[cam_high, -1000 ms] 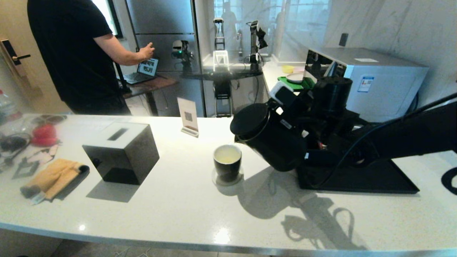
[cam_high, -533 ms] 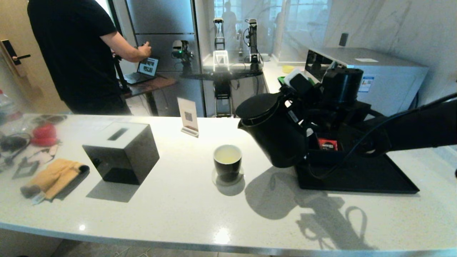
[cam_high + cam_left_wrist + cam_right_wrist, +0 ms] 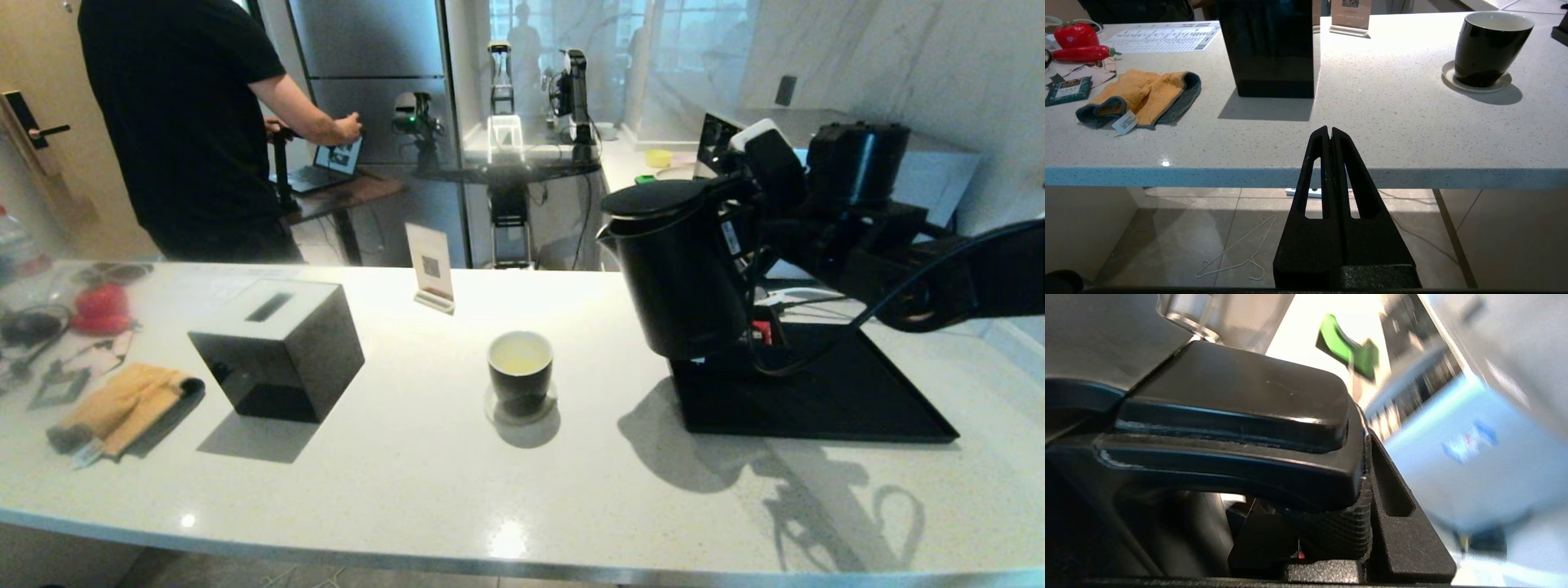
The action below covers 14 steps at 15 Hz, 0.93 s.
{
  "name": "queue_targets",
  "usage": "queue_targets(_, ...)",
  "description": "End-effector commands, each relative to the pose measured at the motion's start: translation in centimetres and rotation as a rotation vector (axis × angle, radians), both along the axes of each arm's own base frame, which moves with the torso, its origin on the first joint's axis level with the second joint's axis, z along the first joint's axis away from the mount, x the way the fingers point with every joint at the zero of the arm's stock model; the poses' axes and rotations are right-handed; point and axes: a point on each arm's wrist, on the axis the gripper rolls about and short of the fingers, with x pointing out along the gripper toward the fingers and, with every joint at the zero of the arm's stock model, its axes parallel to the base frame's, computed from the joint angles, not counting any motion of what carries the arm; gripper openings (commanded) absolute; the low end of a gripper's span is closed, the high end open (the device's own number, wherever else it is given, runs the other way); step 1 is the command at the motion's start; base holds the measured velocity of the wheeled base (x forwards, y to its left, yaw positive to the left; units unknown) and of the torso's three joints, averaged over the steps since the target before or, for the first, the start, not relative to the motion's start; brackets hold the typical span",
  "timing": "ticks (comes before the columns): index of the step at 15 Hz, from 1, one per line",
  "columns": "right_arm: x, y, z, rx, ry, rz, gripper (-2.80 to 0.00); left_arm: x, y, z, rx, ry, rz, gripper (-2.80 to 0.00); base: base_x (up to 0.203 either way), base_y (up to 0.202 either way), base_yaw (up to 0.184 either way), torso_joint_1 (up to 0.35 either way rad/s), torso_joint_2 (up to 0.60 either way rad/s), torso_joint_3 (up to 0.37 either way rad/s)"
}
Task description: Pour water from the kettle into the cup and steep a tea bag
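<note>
My right gripper (image 3: 739,214) clamps the kettle (image 3: 682,269) handle, so I should keep it upright and lower it squarely onto the black tray (image 3: 824,400).

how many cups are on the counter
1: the cup stands on a round coaster mid-counter, between the black box and the tray. Others could be hidden behind the kettle.

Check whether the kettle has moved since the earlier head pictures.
Yes. The kettle has swung right, away from the cup, and come upright above the black tray.
</note>
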Motion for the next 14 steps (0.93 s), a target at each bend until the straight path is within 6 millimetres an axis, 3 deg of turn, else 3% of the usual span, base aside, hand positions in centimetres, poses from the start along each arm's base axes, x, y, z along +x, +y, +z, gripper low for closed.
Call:
queue_targets(1, -0.8, -2.3, 1.5, 0.047, -0.017, -0.058, -2.8, 0.0, 0.0, 0.0, 0.0, -0.001, 0.0, -2.8, 0.0, 0.0, 0.0, 0.0, 0.0, 0.0)
queue_targets(9, -2.5, -11.5, 2.5, 0.198, -0.017, -0.314, -2.8, 0.0, 0.0, 0.0, 0.0, -0.001, 0.0, -2.8, 0.0, 0.0, 0.0, 0.0, 0.0, 0.0)
queue_targets(14, -3.4, -16.8, 1.8, 0.268, -0.026, -0.469, -2.8, 0.0, 0.0, 0.0, 0.0, -0.001, 0.0, -2.8, 0.0, 0.0, 0.0, 0.0, 0.0, 0.0)
